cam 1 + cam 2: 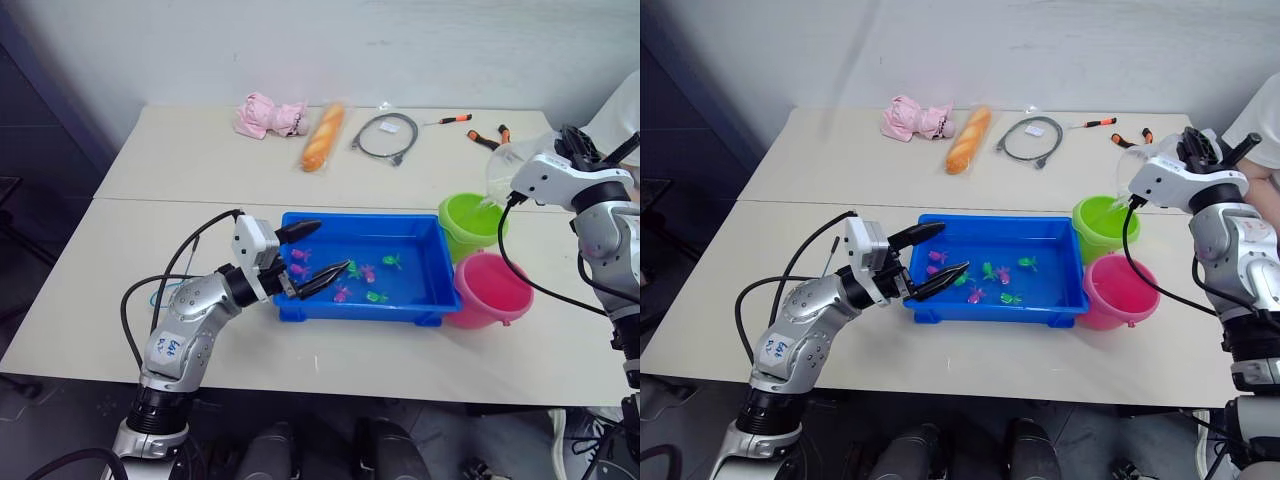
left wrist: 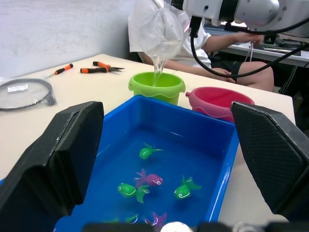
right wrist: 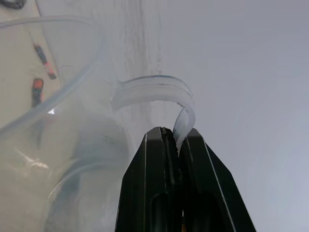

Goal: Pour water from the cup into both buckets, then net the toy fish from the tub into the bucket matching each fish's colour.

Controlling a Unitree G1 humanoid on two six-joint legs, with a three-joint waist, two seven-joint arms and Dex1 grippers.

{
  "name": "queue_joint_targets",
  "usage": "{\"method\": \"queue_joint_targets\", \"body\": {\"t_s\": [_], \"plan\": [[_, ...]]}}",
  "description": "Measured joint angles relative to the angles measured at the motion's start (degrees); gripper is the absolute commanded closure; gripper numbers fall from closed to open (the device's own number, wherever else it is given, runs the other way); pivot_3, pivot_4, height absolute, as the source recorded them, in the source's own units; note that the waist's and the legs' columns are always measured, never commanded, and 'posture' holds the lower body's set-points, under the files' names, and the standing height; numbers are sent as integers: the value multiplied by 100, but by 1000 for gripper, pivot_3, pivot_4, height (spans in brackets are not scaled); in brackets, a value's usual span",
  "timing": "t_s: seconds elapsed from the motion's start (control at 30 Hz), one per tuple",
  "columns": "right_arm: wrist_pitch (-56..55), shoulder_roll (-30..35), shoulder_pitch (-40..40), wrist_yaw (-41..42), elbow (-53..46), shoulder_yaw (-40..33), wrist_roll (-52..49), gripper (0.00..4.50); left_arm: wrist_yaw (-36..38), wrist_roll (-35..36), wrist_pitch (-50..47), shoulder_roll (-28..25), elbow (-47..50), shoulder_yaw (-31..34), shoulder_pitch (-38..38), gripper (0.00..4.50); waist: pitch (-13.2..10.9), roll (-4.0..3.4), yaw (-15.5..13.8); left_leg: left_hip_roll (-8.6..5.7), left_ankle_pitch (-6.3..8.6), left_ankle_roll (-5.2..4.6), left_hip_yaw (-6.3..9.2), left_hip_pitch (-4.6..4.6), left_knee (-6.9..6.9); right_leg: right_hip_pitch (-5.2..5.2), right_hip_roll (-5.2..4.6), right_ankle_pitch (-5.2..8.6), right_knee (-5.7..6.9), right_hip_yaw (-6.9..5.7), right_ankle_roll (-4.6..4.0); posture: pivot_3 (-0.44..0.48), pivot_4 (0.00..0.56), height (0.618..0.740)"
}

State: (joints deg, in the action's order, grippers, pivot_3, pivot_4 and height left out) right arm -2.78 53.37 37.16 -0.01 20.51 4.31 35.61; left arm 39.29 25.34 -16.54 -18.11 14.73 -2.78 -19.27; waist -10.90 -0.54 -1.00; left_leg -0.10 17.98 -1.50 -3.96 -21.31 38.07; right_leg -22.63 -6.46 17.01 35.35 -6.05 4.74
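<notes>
My right gripper (image 3: 174,133) is shut on the handle (image 3: 154,89) of the clear cup (image 1: 500,165). The cup is tipped over the lime green bucket (image 1: 470,222), and a thin stream of water (image 2: 157,72) falls into it. The pink bucket (image 1: 488,290) stands just in front of the green one, against the right end of the blue tub (image 1: 350,308). Several small pink and green toy fish (image 1: 367,272) lie in the tub's water. My left gripper (image 1: 332,246) hangs open over the tub's left end, holding nothing.
At the back of the table lie a pink plush toy (image 1: 268,115), a bread loaf (image 1: 322,137), a grey coiled cable (image 1: 385,135), an orange-handled screwdriver (image 1: 452,119) and pliers (image 1: 488,137). A person in white (image 2: 193,43) sits beyond the right edge.
</notes>
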Motion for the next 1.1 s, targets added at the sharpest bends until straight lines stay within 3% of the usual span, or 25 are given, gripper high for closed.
{"method": "queue_joint_targets", "body": {"t_s": [0.43, 0.67, 0.83, 0.9, 1.1], "plan": [[-314, 203, -66, -422, 22, 66, 716, 4417, -9, -56, 167, 93, -62, 0, -8, 0, 0, 0, -1, 0, 0, 0, 0, 0, 0, 0, 0, 0, 0, 0, 0, 0, 150, 740], [-335, -120, -640, -567, -86, -133, 303, 4417, 0, -71, 173, 112, -170, -1, -13, 0, 0, 0, 2, 0, 0, 0, -1, 0, 0, 1, 1, 0, 1, 0, 0, 0, 150, 740], [502, -902, -720, -92, -450, -1101, -1019, 4417, 24, -82, 174, 111, -182, -6, -52, 0, 0, 1, 12, 2, -2, 3, 3, 0, 1, 3, 3, 0, 4, -1, 0, 0, 150, 740], [1369, -1365, -591, 95, -669, -1853, -1842, 4417, 15, -95, 172, 106, -185, -6, -62, 0, 0, 1, 0, 2, -3, 1, 7, -2, 1, 5, 2, -1, 8, -5, 1, 0, 150, 740], [2970, -1930, -618, 617, -1408, -3495, -3881, 4417, 156, -2, -32, -37, -145, -12, -98, 0, 0, 0, -28, 3, 0, -4, 13, -5, -2, 5, 0, -1, 17, -10, 1, 0, 150, 740]]}}
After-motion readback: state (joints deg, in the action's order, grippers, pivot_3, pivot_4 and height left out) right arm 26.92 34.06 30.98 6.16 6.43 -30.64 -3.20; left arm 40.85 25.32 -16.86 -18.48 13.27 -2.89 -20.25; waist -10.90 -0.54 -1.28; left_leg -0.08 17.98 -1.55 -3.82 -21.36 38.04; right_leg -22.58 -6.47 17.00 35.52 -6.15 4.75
